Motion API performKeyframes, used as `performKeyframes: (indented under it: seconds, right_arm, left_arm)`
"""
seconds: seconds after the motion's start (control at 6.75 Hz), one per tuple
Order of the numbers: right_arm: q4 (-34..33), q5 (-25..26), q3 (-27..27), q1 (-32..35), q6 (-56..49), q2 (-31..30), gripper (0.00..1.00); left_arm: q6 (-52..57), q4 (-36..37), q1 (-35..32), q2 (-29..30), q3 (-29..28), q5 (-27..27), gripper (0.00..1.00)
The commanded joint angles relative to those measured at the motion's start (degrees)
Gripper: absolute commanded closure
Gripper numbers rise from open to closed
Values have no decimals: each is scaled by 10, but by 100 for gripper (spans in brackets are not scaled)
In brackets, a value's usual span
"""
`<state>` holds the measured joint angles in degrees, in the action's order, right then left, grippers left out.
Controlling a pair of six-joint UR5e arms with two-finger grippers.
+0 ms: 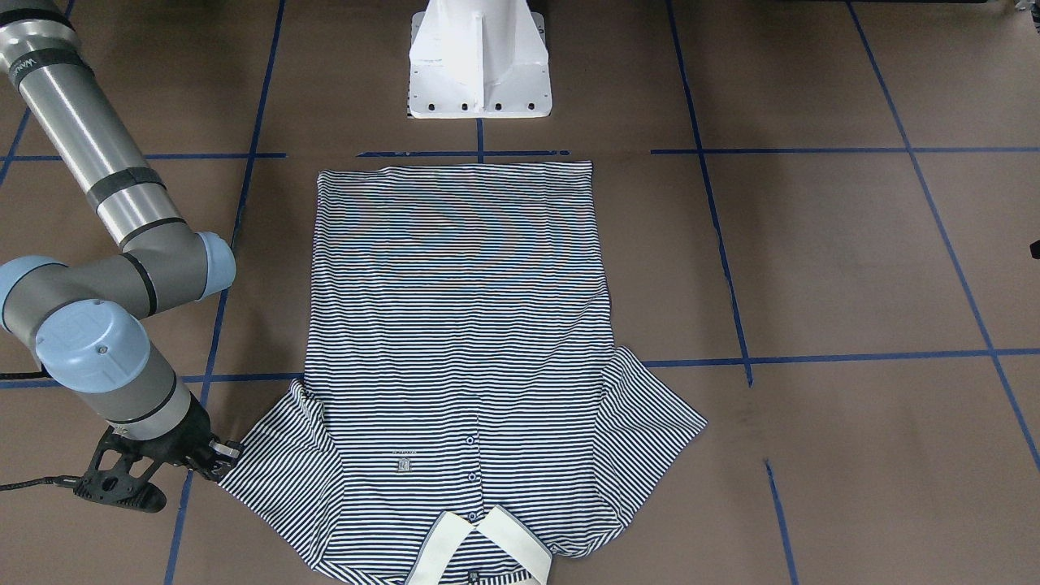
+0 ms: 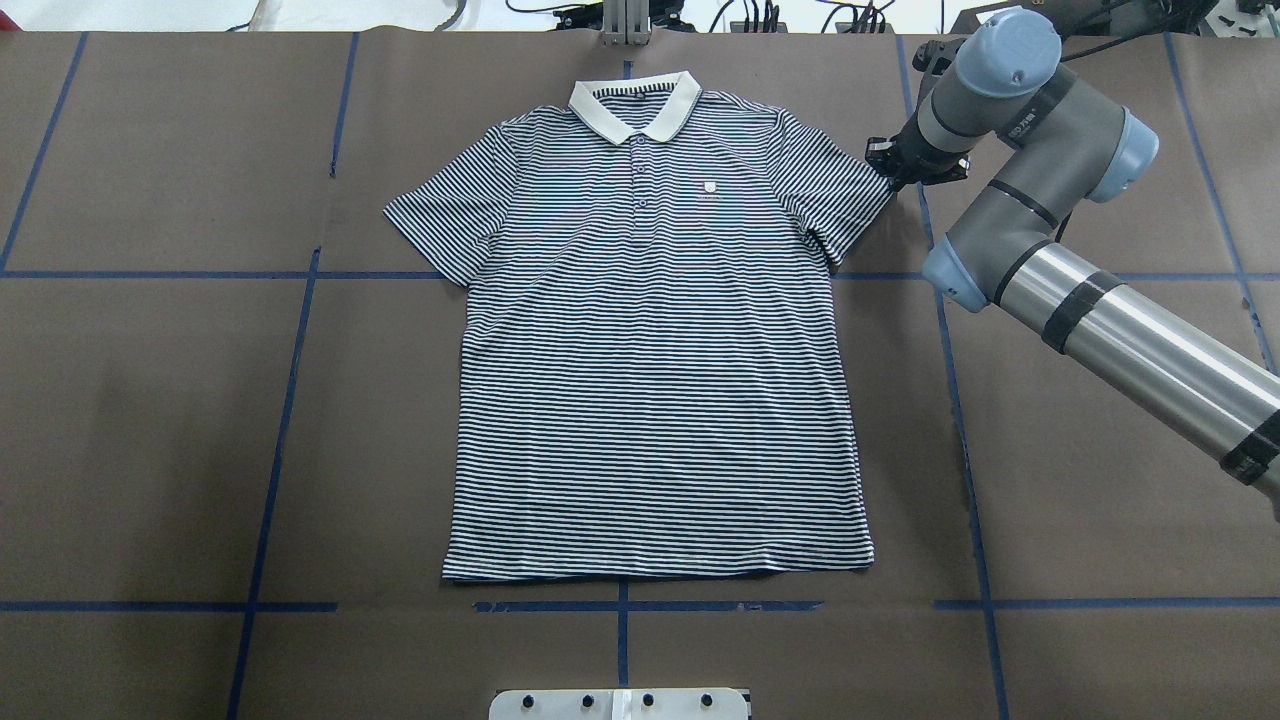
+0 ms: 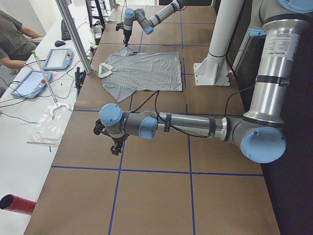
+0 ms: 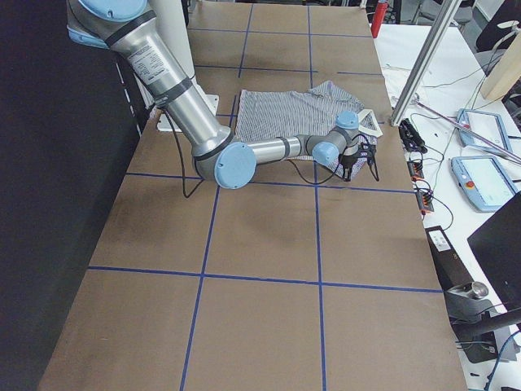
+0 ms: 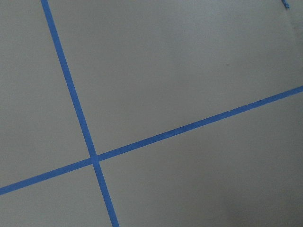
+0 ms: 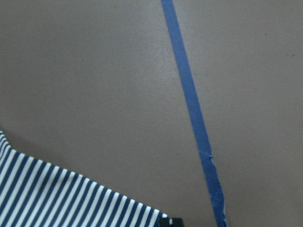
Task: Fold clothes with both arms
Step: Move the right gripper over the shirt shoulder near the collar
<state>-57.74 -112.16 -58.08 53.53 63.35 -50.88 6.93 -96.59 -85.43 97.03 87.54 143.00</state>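
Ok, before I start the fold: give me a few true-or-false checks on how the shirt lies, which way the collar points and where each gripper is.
1. The polo shirt lies flat, front up, both sleeves spread. True.
2. Its collar is at the end nearest the robot's white base. False: the hem is nearest the base and the collar is at the far end.
3. The right gripper is at the outer edge of the sleeve on the robot's right. True.
4. The left gripper is over the shirt. False: it is well away from it, and its wrist view shows only bare table and blue tape.
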Motion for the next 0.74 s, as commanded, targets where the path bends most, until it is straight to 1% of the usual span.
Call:
performKeyframes:
  seconds: [0.0, 0.15, 0.3, 0.44, 0.59]
  right_arm:
    - [-3, -3, -55, 1, 3, 2, 100]
    - [-1, -3, -66, -10, 5, 6, 100]
    - [-3, -1, -66, -20, 32, 18, 100]
    - [-6, 9, -48, -36, 71, 56, 100]
    - [-9, 34, -19, -48, 92, 87, 100]
  left_arm:
    - [-1, 1, 0, 0, 2, 0, 0]
    - [-2, 1, -1, 0, 12, 0, 0]
    - [-3, 1, -1, 0, 17, 0, 0]
    - [-3, 2, -1, -4, 21, 1, 0]
    - [-6, 2, 0, -11, 37, 1, 0]
